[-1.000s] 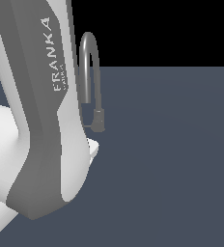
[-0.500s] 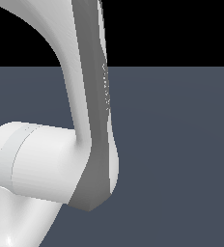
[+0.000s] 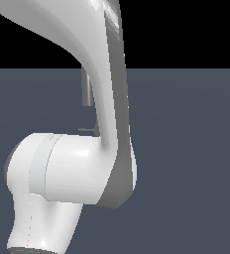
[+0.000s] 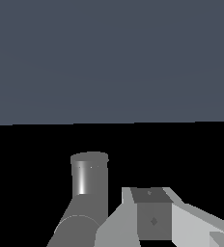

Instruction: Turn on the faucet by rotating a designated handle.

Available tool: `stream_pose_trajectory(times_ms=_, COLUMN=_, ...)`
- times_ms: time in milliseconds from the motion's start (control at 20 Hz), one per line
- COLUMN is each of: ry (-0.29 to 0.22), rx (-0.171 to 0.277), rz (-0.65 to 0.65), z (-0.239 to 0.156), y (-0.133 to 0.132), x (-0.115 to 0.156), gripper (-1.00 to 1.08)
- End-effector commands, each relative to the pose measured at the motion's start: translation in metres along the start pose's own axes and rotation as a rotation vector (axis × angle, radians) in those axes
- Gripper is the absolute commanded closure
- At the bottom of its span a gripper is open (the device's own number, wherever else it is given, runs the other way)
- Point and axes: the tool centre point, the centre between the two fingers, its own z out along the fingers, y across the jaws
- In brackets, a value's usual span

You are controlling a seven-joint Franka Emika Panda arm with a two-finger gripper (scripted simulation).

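Note:
In the exterior view my white arm (image 3: 104, 114) covers most of the faucet. Only a short grey upright piece of the faucet (image 3: 87, 92) shows beside the arm. Below it a thin grey bar (image 3: 86, 130) sticks out sideways; it may be the handle. My gripper is hidden in that view. In the wrist view a grey metallic cylinder on a bent tube (image 4: 89, 179), part of the faucet, stands close beside my gripper (image 4: 151, 202). Only one grey finger block (image 4: 153, 221) shows clearly, so I cannot tell how the jaws stand. Nothing shows between them.
A flat dark blue-grey floor (image 3: 186, 149) runs to a black background. My arm's big white joint housing (image 3: 62, 168) fills the lower part of the exterior view's left.
My arm has swung across the exterior view and now covers the arched spout that showed a second ago. The joint housing has moved right and looks slightly smaller.

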Motion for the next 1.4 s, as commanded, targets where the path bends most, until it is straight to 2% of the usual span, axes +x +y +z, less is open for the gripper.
stream_pose_trajectory(times_ms=0, ry=-0.001, rx=-0.01, rz=-0.011, z=0.002, y=-0.001, x=0.002, gripper=1.08)
stream_pose_trajectory(times_ms=400, ry=-0.001, rx=-0.014, rz=-0.015, z=0.003, y=-0.002, x=0.002, gripper=1.08)
stream_pose_trajectory(times_ms=1000, ry=-0.001, rx=-0.014, rz=-0.015, z=0.003, y=0.014, x=-0.039, gripper=1.08)
stream_pose_trajectory(times_ms=1100, ry=0.011, rx=-0.007, rz=-0.017, z=0.003, y=0.008, x=-0.03, gripper=1.08)
stream_pose_trajectory(times_ms=1350, ry=0.006, rx=-0.01, rz=-0.017, z=0.003, y=0.004, x=-0.047, gripper=1.08)
